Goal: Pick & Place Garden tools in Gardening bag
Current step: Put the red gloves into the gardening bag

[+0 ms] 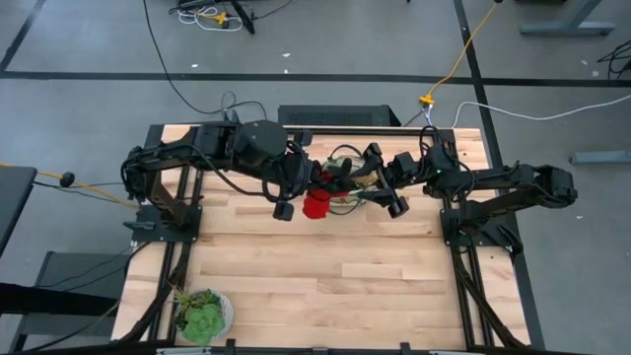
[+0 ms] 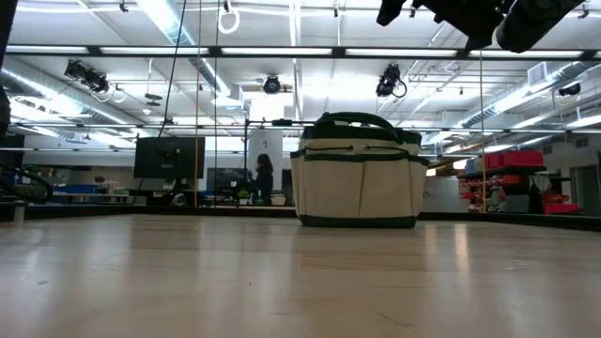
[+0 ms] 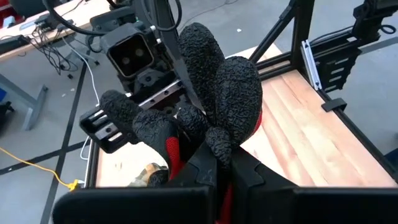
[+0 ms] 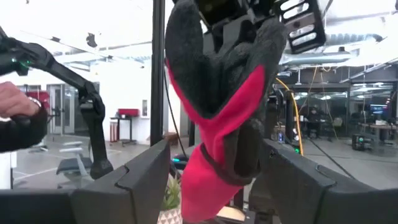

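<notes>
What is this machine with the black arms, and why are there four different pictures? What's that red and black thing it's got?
It is a robot with two dark arms fixed to a wooden table. Each arm ends in a claw with two fingers. One picture looks straight down from above, one looks across the tabletop, and two come from little cameras on the arms' wrists.

On the table stands a tan gardening bag with green trim, and a leafy plant in a pale pot sits in a near corner.

The left claw is shut on a red-and-black glove, holding it up in the air above the bag. The right claw is open, its fingers on either side of the hanging glove.
</notes>
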Controlling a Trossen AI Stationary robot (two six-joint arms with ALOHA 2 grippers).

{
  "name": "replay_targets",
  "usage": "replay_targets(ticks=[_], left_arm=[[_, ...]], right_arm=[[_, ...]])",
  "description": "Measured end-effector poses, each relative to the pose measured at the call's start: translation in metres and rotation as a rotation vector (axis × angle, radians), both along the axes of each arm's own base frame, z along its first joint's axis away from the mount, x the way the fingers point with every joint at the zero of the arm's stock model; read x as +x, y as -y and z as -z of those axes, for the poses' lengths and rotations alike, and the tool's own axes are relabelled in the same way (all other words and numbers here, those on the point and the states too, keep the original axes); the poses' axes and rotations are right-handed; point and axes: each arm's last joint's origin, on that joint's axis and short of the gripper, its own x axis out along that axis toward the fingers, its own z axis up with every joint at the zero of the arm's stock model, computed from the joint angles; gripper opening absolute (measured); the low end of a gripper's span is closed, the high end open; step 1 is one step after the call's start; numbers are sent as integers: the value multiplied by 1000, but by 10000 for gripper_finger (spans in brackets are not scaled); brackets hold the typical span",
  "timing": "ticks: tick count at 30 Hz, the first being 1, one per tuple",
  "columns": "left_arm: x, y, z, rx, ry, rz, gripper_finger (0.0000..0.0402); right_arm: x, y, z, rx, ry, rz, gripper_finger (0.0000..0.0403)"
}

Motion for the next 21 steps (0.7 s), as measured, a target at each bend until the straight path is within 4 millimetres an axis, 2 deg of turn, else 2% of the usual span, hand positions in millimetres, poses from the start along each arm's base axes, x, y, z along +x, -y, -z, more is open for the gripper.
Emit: replay_targets(ticks=[13,21], left_arm=[[0,-4,0,-7,-5,1,11],[19,-12,15,-39,-40,47,11]], right_arm=[[0,0,-1,33,-6,-10,249],[0,1,-1,49,-9,10,249]])
